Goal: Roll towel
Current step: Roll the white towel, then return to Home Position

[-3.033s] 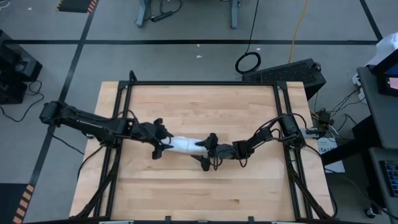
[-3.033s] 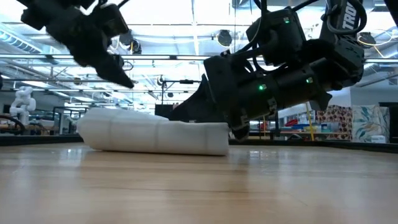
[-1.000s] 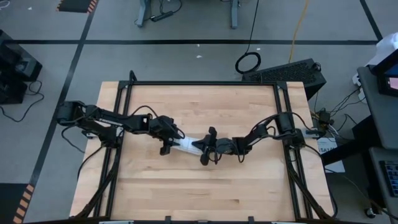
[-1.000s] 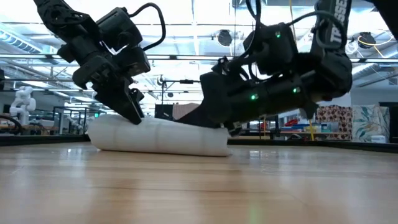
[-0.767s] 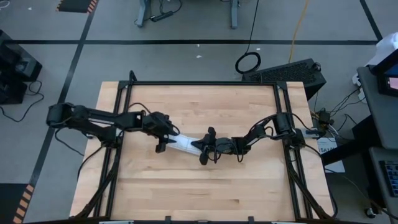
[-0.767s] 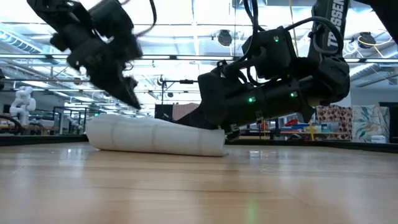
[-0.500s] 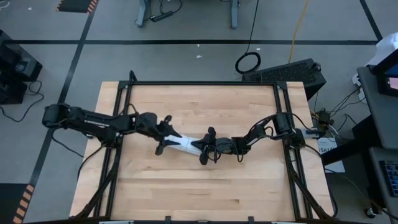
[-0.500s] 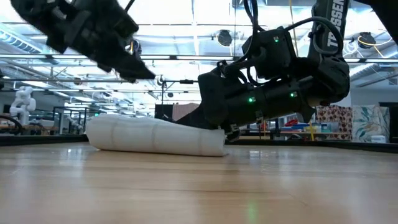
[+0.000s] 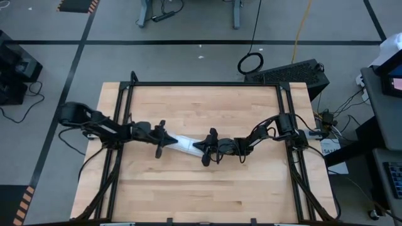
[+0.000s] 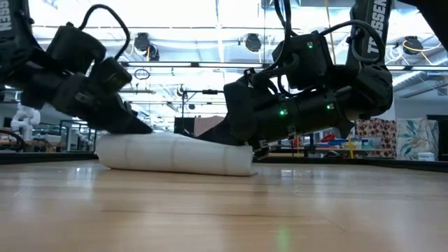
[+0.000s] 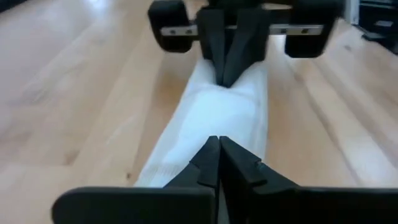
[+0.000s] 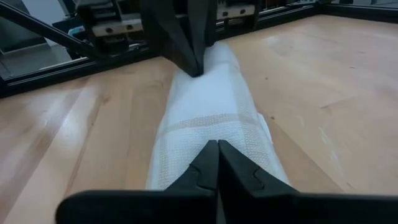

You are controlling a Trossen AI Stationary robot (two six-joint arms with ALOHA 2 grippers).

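Note:
The towel [image 9: 184, 144] lies rolled up into a short white roll [image 10: 175, 154] on the wooden table's middle, its length running left to right. My left gripper [image 9: 167, 141] is shut at the roll's left end [image 11: 217, 112]. My right gripper [image 9: 198, 147] is shut at the roll's right end [image 12: 208, 106]. Each arm comes in low and nearly level, and the two grippers face each other along the roll. In the low view the left gripper [image 10: 145, 130] and the right gripper [image 10: 246, 145] stand at the roll's two ends. My left gripper rests its shut fingertips on the top of the roll's left end [image 11: 186, 152], slanting down from the table's left and pointing along the roll. Whether any cloth is caught between the tips cannot be told. The roll lies flat on the table. My right gripper has its shut fingertips on the top of the roll's right end [image 12: 180, 155], coming almost level from the table's right, along the roll. Whether cloth sits between the tips cannot be told. The roll stays on the wood.
A black frame [image 9: 204, 84] runs around the tabletop, with rails along both sides. Bare wood [image 9: 201, 188] lies on the near and far sides of the roll. Cables trail from both arms over the table's sides.
My left gripper has risen off the roll and drawn back toward the table's left. It has then come down again, tipped closer to level, with its tips at the roll's left end. The roll and my right gripper have stayed where they were.

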